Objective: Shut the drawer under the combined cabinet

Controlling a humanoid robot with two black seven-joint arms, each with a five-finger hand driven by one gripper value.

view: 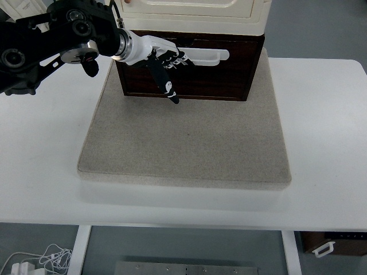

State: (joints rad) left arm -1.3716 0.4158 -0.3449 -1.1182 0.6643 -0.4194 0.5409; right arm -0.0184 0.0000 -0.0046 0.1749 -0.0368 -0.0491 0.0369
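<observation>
The dark wooden drawer (223, 74) sits under the cream cabinet (195, 14), its front face standing a little forward of the cabinet. A white handle (209, 55) runs across the drawer front. My left hand (163, 60) comes in from the left edge and is moving at the drawer front at the left end of the handle. Its fingers are curled by the handle and its thumb (169, 89) points down toward the mat. I cannot tell whether the fingers grip the handle or only press on it.
The cabinet stands on a beige mat (183, 149) on a white table (321, 143). A cable bundle (40, 258) lies on the floor at the lower left. Something small and reddish shows at the top edge.
</observation>
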